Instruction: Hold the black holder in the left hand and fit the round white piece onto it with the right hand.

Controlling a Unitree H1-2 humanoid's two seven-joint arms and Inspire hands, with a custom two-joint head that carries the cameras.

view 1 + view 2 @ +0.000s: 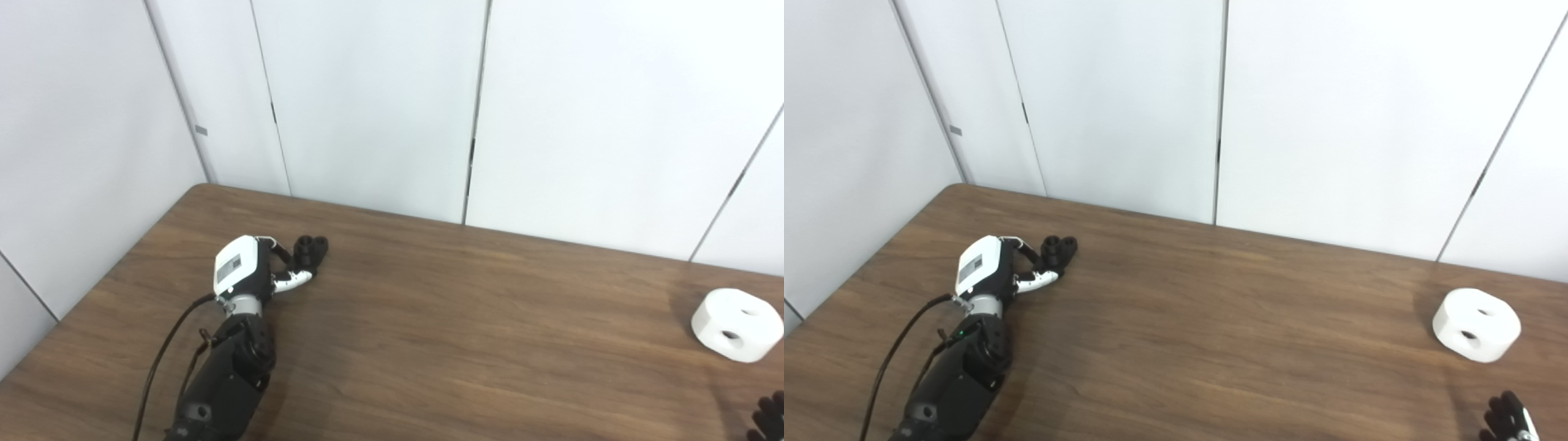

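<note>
The black holder (311, 247) lies on the wooden table (465, 318) at the far left, with two round sockets on top. My left hand (257, 269) reaches it from the near side. Its fingers and white-tipped thumb (294, 280) are closed at the holder's near edge, and I cannot tell if they touch it. The holder rests on the table. The round white piece (737, 324), with two holes in its top, sits at the far right. Only the dark fingertips of my right hand (1508, 420) show at the bottom right corner, apart from the white piece and holding nothing.
White wall panels (380, 104) stand right behind the table's far edge. The table's left edge (110, 275) runs close to my left arm. A black cable (160, 355) hangs along the left forearm.
</note>
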